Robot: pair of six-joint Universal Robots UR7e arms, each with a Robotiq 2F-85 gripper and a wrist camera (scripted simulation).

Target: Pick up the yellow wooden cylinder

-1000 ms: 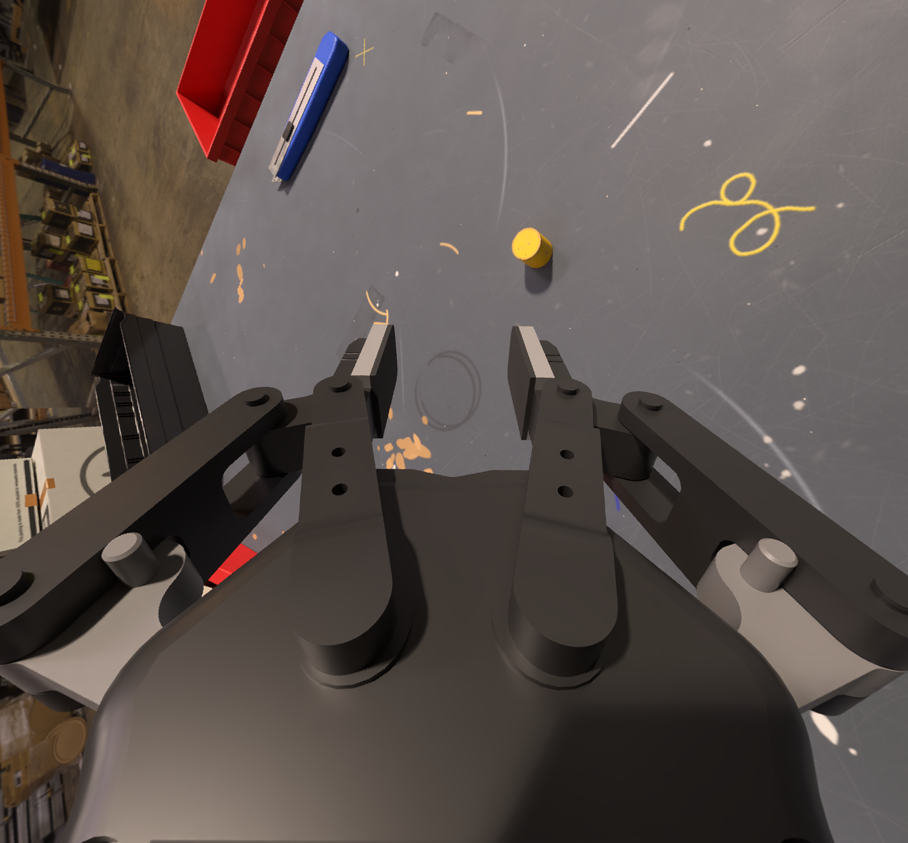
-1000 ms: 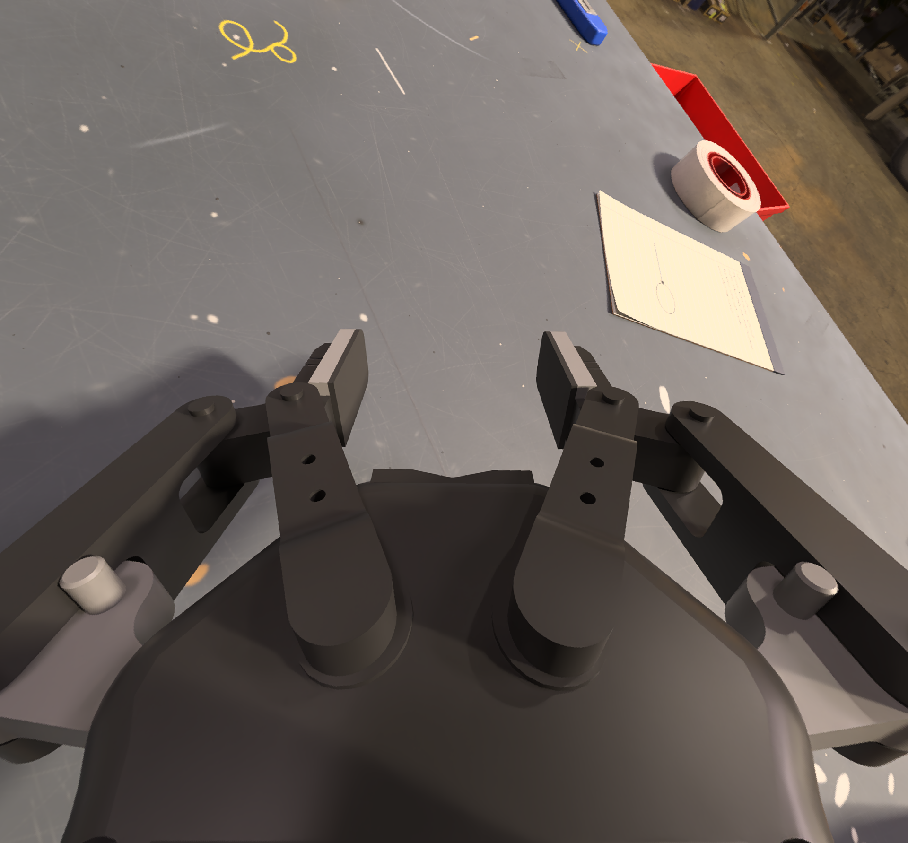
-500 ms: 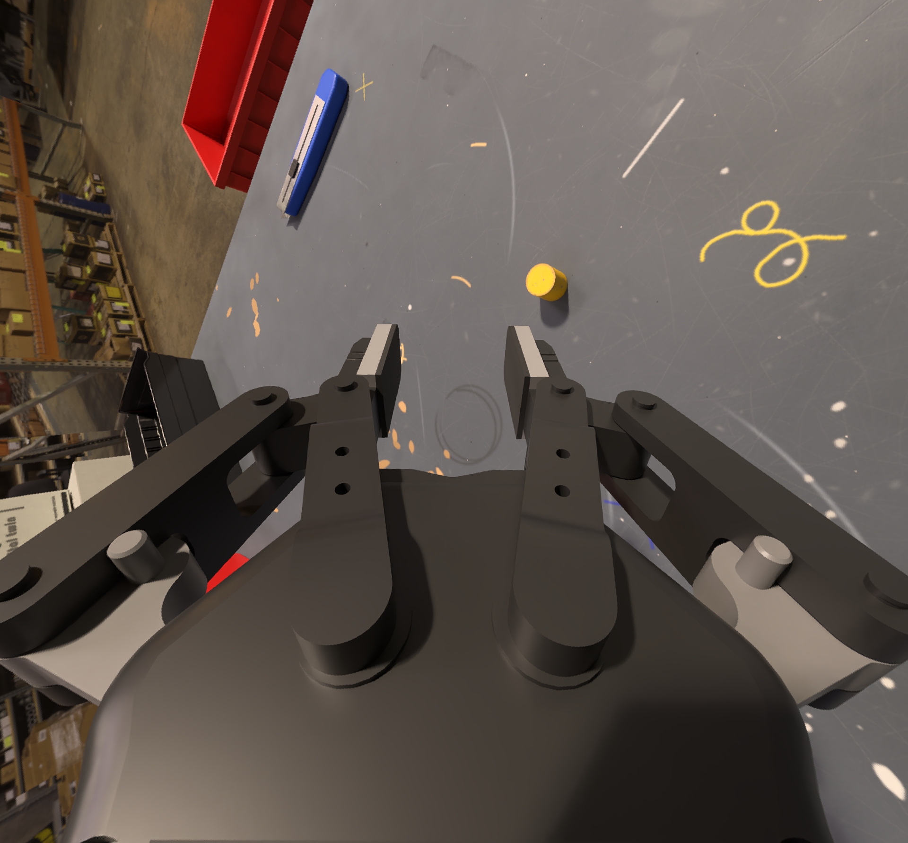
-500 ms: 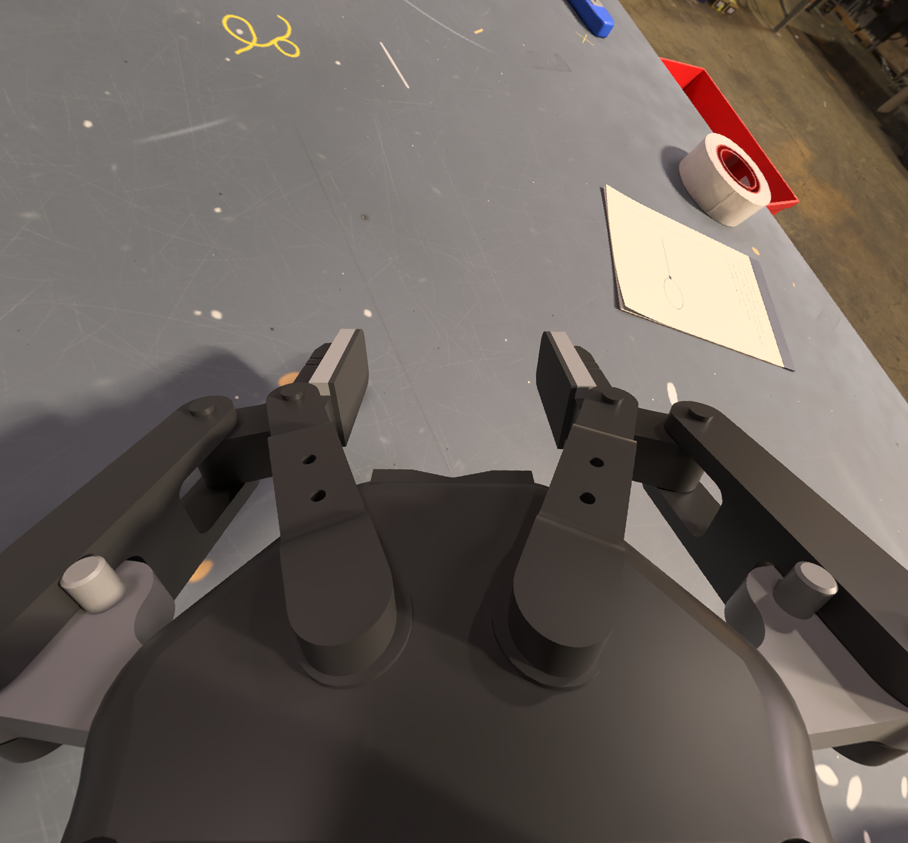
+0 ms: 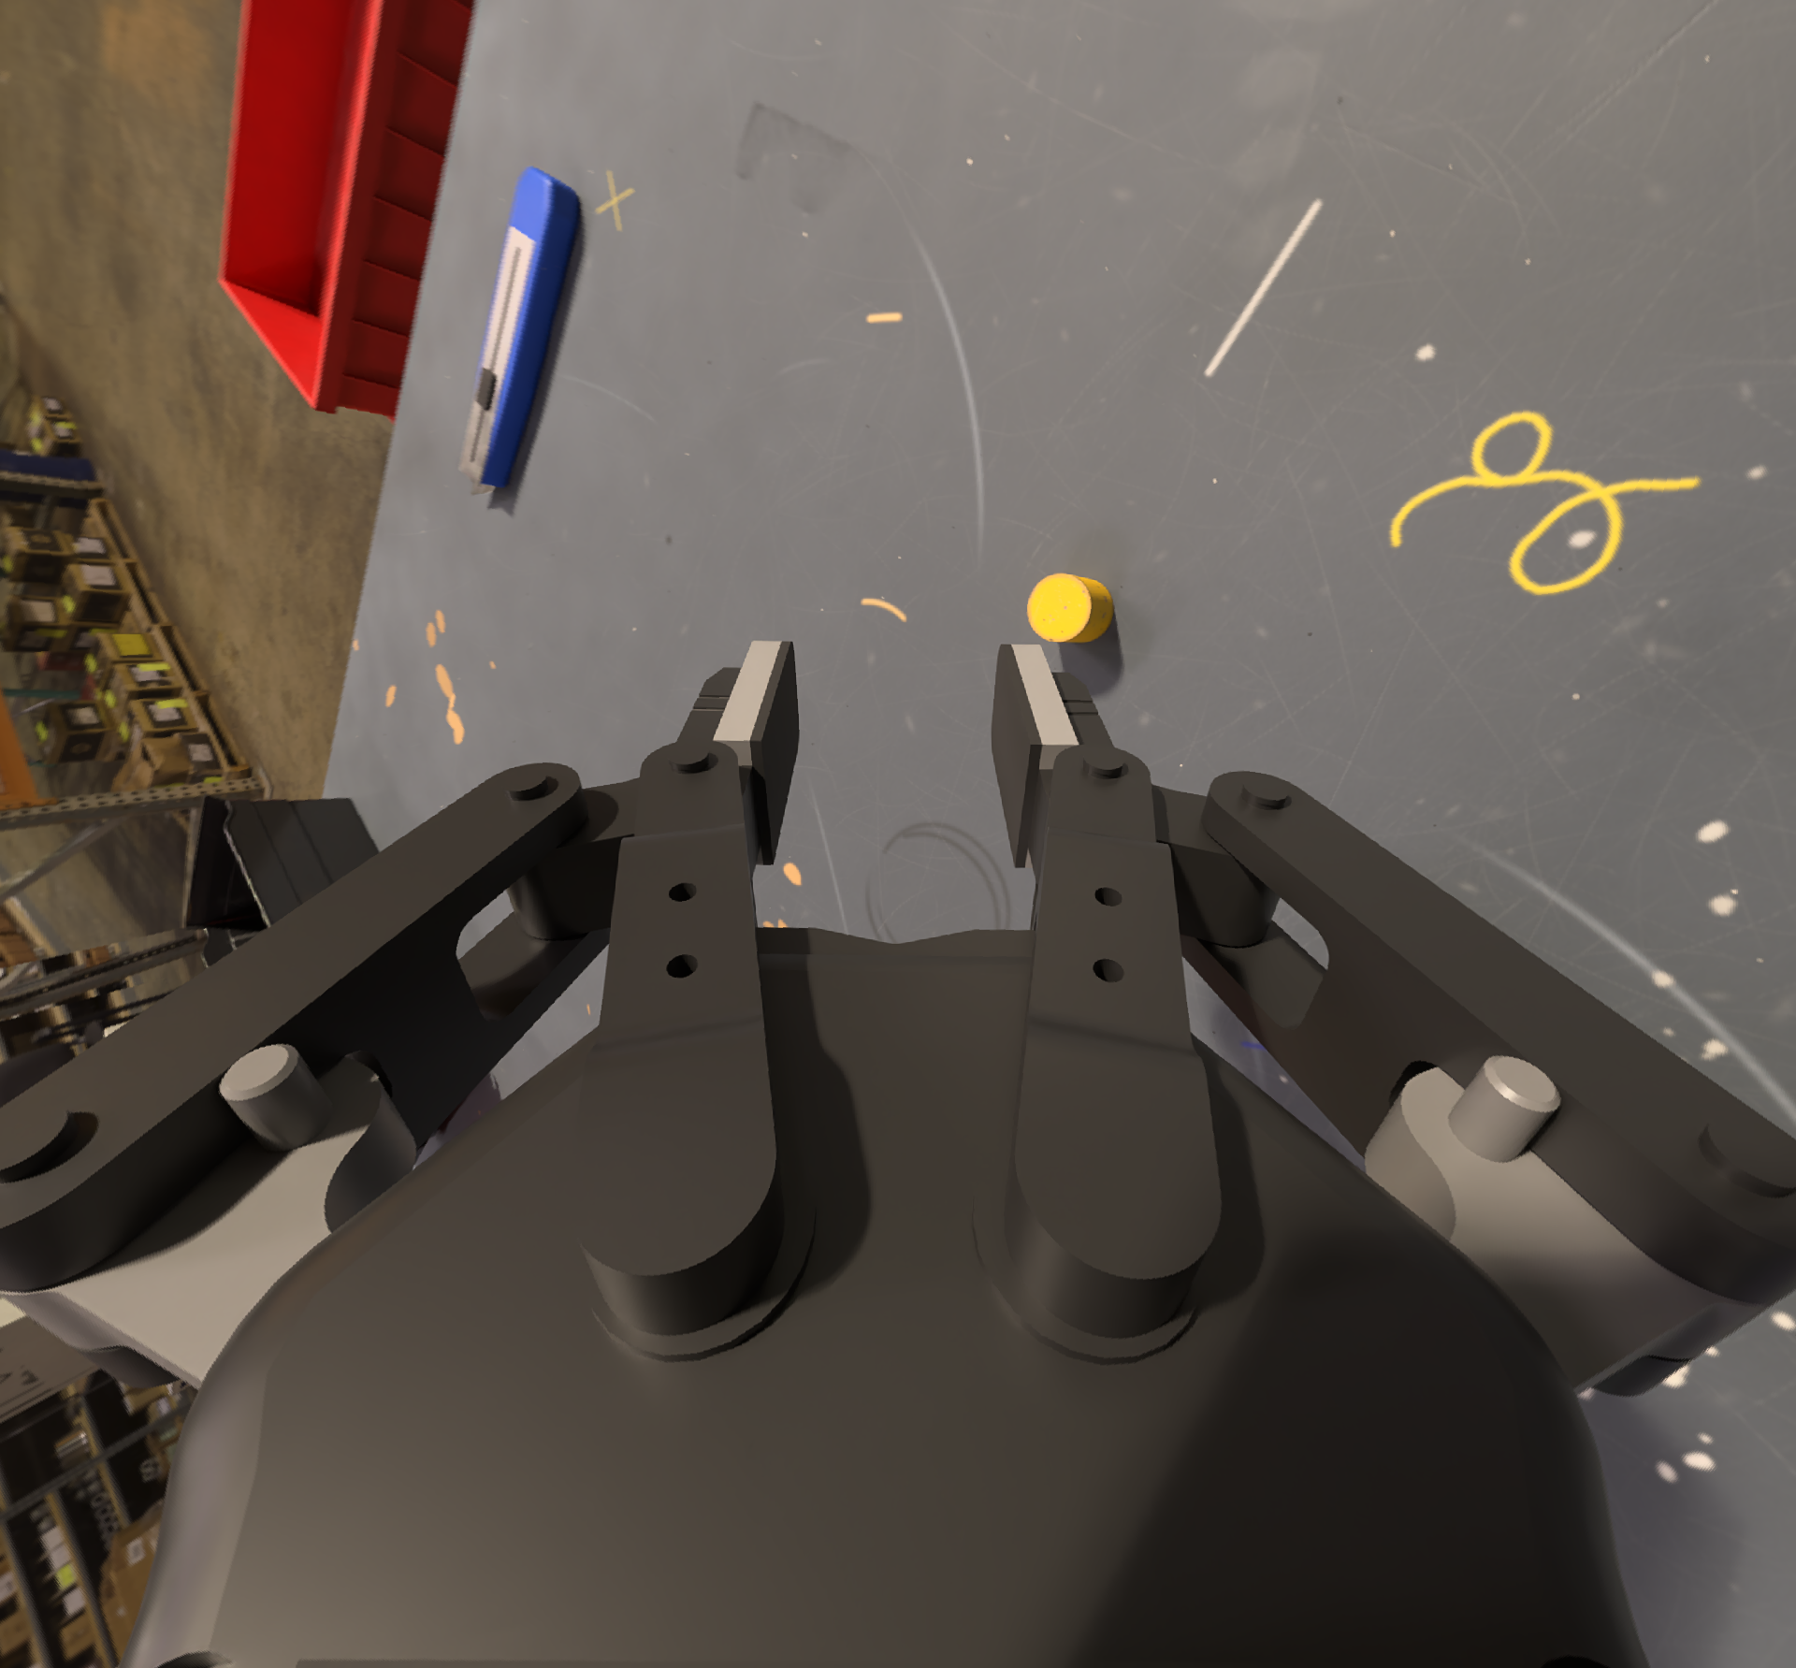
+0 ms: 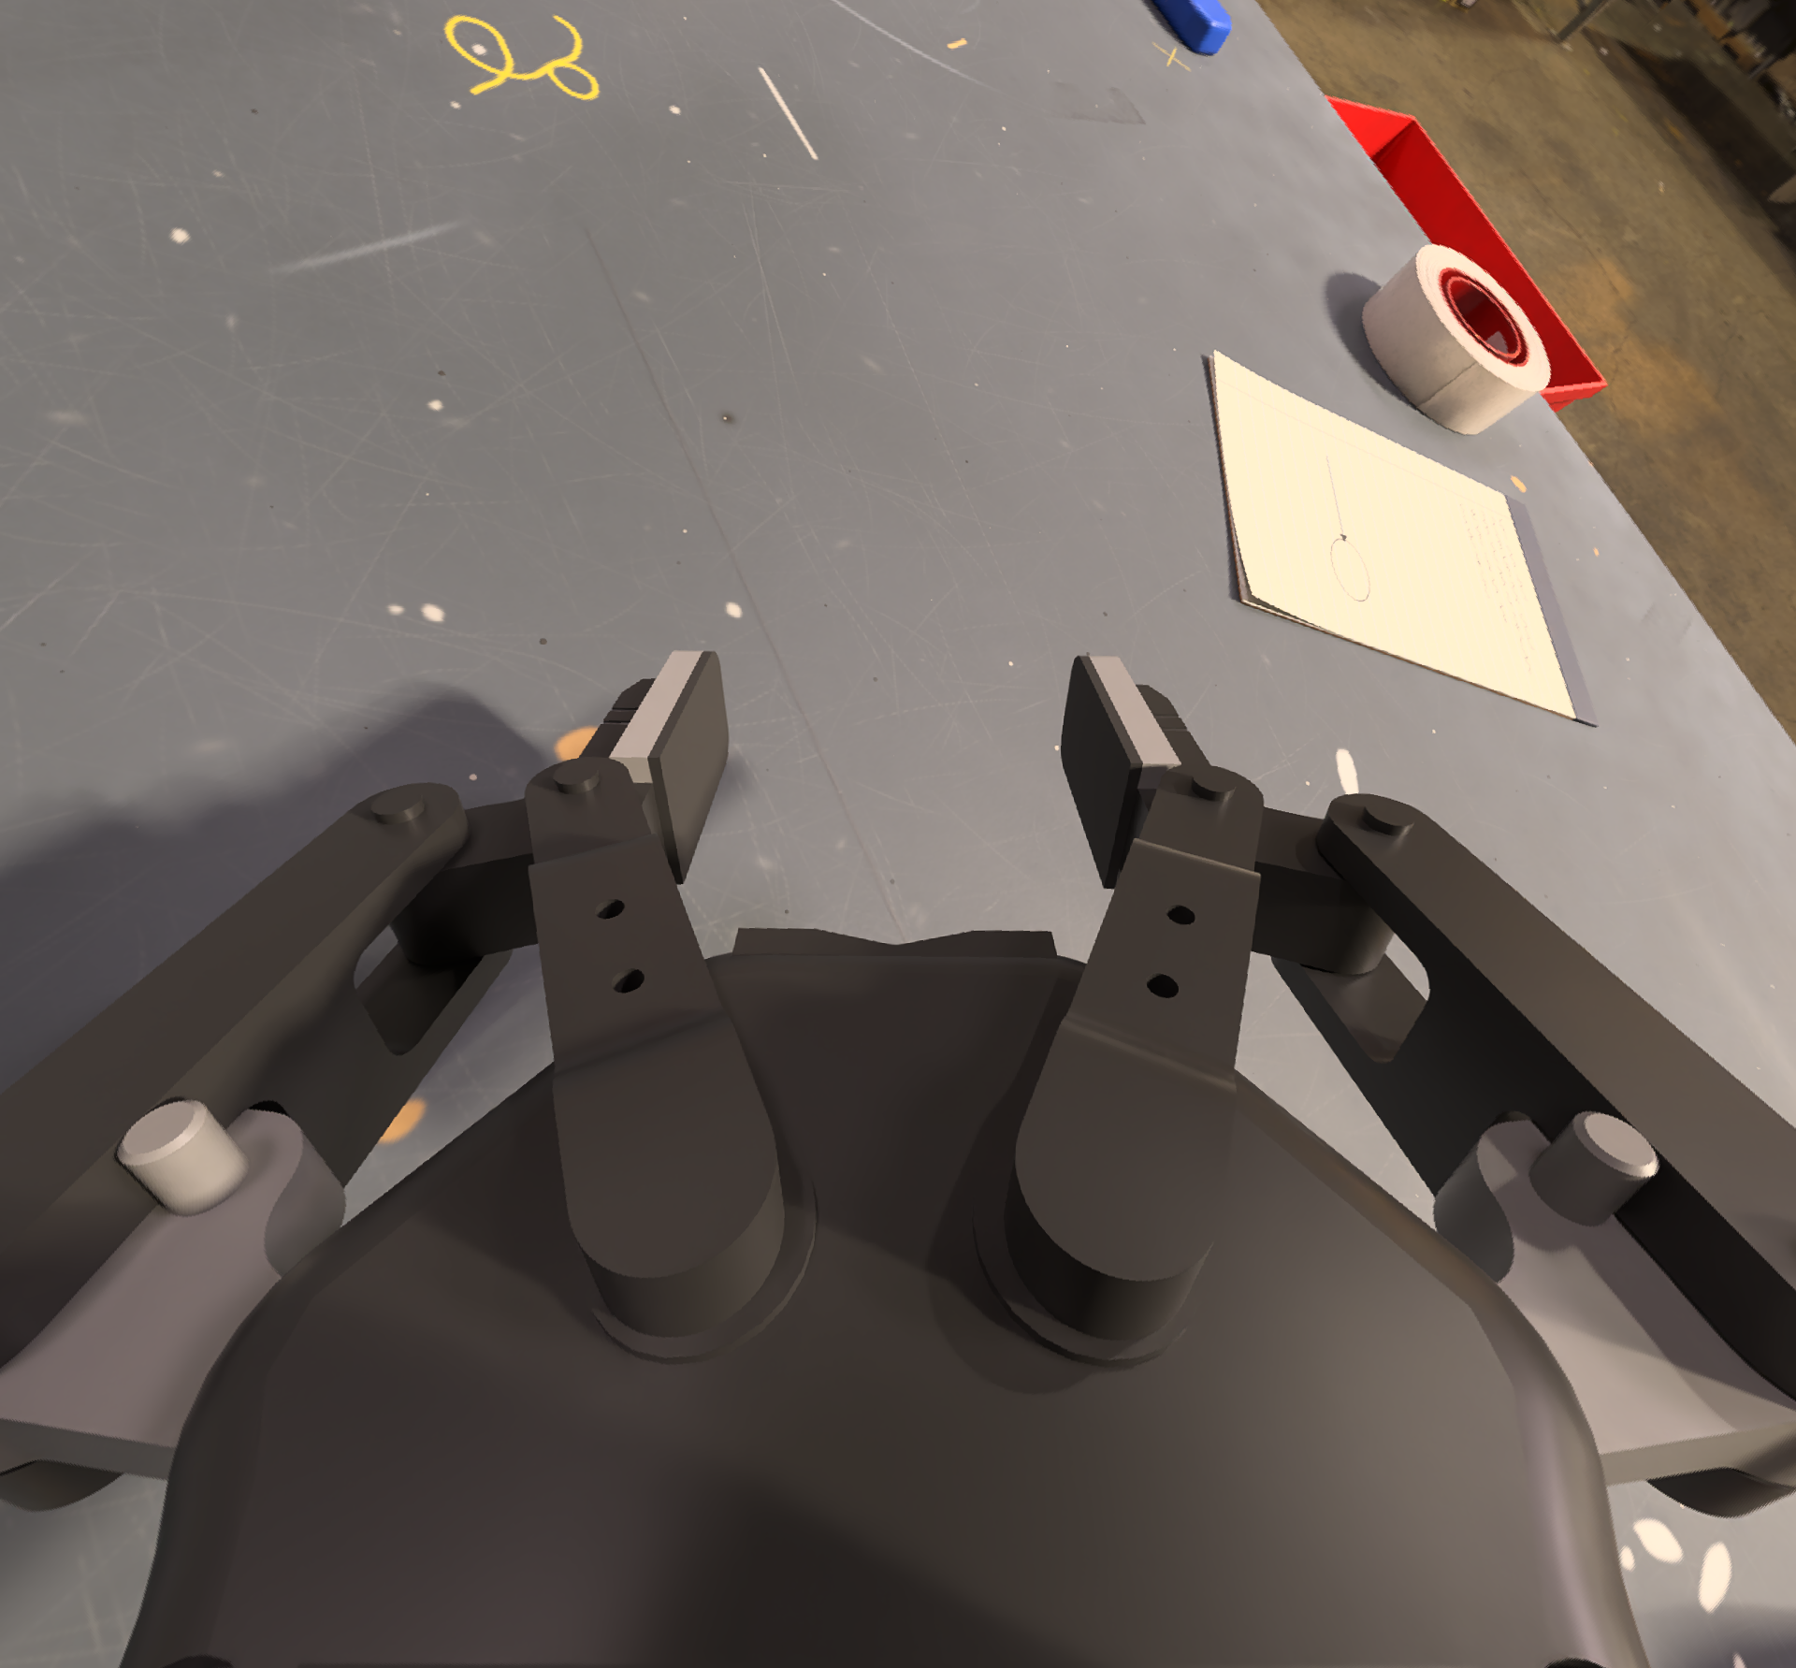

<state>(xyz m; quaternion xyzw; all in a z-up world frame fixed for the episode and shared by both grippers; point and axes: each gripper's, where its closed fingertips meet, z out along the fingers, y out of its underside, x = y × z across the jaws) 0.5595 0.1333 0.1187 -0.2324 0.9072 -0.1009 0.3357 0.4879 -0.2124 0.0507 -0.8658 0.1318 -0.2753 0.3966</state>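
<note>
Approach step, I'd say: my left gripper (image 5: pixel 892 664) hangs open and empty above the table (image 5: pixel 1263 18), with the yellow wooden cylinder (image 5: pixel 1067 608) standing upright just past my right fingertip. Next I need to shift sideways to centre it between the jaws, then drop.

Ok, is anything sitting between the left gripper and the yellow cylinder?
Nothing visible. The left gripper is open, and only bare table separates it from the yellow cylinder, which stands just ahead, right of its fingers.

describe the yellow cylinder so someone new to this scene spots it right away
On the grey table, look just past the open left gripper, beyond its right-hand finger. The yellow wooden cylinder stands upright there, the only solid yellow thing: the yellow squiggle nearby is flat paint, the utility knife blue.
</note>
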